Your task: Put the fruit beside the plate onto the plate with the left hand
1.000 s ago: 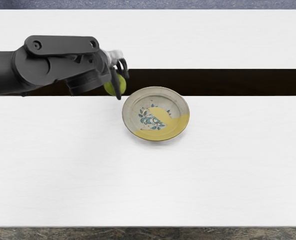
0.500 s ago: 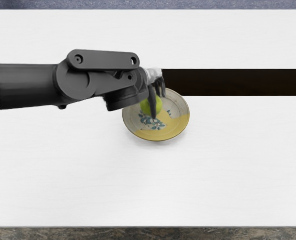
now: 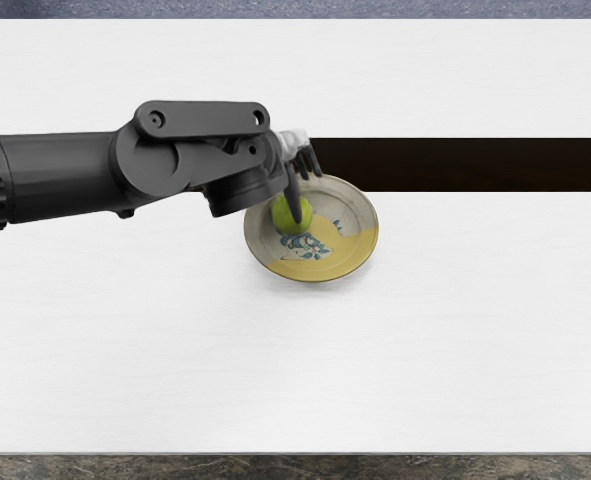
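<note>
Our left hand (image 3: 293,176) hangs over the plate (image 3: 351,244) near the table's (image 3: 275,350) middle so the green fruit (image 3: 289,217) lands within its rim; whether we grip it, we cannot tell.

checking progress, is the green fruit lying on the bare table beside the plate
No, the green fruit is over the plate, inside its rim, at the left hand.

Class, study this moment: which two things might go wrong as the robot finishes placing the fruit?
1. The round green fruit is over the left part of the plate, not its middle; once let go, it may roll over the shallow rim.
2. The left robot hand hangs close above that same rim, so pulling back could nudge the fruit or shift the plate.
</note>
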`<move>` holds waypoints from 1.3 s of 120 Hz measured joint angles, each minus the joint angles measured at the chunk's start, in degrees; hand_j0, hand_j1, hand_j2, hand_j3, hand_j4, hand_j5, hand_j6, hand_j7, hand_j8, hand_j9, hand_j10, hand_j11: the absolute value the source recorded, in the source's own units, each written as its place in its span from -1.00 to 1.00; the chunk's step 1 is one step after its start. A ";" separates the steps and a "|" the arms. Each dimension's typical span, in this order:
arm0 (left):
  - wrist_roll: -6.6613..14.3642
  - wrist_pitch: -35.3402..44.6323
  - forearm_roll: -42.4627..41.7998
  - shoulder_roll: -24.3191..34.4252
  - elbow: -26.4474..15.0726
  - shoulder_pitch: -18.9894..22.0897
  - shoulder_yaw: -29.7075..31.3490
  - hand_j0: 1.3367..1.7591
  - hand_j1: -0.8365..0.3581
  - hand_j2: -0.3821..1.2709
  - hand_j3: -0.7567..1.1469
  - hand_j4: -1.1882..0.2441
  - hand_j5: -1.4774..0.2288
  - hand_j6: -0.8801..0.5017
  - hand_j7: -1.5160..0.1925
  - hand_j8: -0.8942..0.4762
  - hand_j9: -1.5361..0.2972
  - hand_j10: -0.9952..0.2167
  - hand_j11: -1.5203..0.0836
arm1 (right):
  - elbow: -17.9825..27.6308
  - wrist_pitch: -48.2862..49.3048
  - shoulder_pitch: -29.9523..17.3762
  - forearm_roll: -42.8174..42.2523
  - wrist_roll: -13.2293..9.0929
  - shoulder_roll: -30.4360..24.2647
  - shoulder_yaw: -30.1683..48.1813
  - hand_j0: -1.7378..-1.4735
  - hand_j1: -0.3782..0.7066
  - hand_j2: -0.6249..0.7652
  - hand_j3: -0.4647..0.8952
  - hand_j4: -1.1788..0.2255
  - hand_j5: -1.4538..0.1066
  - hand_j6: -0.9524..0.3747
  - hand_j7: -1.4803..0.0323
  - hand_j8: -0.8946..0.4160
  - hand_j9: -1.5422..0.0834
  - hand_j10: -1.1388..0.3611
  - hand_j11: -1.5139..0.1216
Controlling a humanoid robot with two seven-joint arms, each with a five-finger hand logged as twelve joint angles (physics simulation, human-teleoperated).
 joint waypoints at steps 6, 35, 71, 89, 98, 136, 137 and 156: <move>0.00 0.01 0.01 0.00 0.03 0.19 -0.01 0.52 0.23 -0.30 -0.20 0.06 0.04 -0.26 0.10 -0.19 0.05 0.03 0.18 | -0.01 0.01 0.01 0.00 0.00 0.00 0.00 -0.40 -0.87 -0.11 -0.32 0.63 0.81 0.38 0.90 0.31 0.84 0.47 0.80; 0.00 -2.28 0.00 4.15 -0.93 -0.21 -4.32 0.52 0.40 -0.42 -0.20 0.23 0.25 -0.14 0.30 -0.11 0.23 0.16 0.39 | 0.01 0.00 0.04 0.00 0.02 0.00 0.00 -0.40 -0.87 -0.11 -0.32 0.63 0.81 0.38 0.90 0.31 0.84 0.47 0.80; 0.00 -19.22 -1.37 26.46 -10.42 10.01 -24.31 0.52 0.46 -0.46 -0.20 0.29 0.33 -0.10 0.37 -0.07 0.30 0.21 0.47 | 0.03 0.00 0.15 0.00 0.06 0.00 0.01 -0.40 -0.87 -0.11 -0.32 0.63 0.81 0.38 0.90 0.31 0.84 0.47 0.80; 0.00 -28.05 -2.85 34.96 -15.20 17.59 -33.06 0.52 0.47 -0.47 -0.20 0.30 0.34 -0.10 0.38 -0.07 0.31 0.22 0.48 | 0.03 -0.01 0.55 0.00 0.05 0.00 0.00 -0.40 -0.87 -0.11 -0.32 0.63 0.81 0.38 0.90 0.31 0.84 0.47 0.80; 0.00 -34.02 -3.61 36.87 -16.00 26.11 -39.96 0.52 0.47 -0.47 -0.20 0.30 0.34 -0.10 0.38 -0.07 0.31 0.22 0.48 | 0.03 -0.01 0.62 0.00 0.02 0.00 0.00 -0.40 -0.87 -0.11 -0.32 0.63 0.81 0.38 0.90 0.31 0.84 0.47 0.80; 0.00 -45.06 -11.82 44.72 -15.64 37.90 -58.21 0.52 0.48 -0.47 -0.20 0.31 0.35 -0.09 0.39 -0.06 0.32 0.23 0.49 | 0.03 0.01 0.68 0.00 0.02 0.00 0.00 -0.40 -0.87 -0.11 -0.32 0.63 0.81 0.38 0.90 0.31 0.84 0.47 0.80; 0.00 -45.11 -12.12 44.77 -15.53 38.02 -58.33 0.52 0.48 -0.47 -0.20 0.31 0.35 -0.09 0.39 -0.06 0.32 0.23 0.49 | 0.03 0.01 0.68 0.00 0.01 0.00 0.00 -0.40 -0.87 -0.11 -0.32 0.63 0.81 0.38 0.90 0.31 0.84 0.47 0.80; 0.00 -45.60 -19.06 45.97 -11.41 40.57 -59.41 0.52 0.48 -0.48 -0.20 0.31 0.35 -0.09 0.39 -0.06 0.32 0.23 0.49 | 0.03 0.00 0.68 0.00 0.01 0.00 0.00 -0.40 -0.87 -0.11 -0.32 0.63 0.81 0.38 0.90 0.31 0.84 0.47 0.80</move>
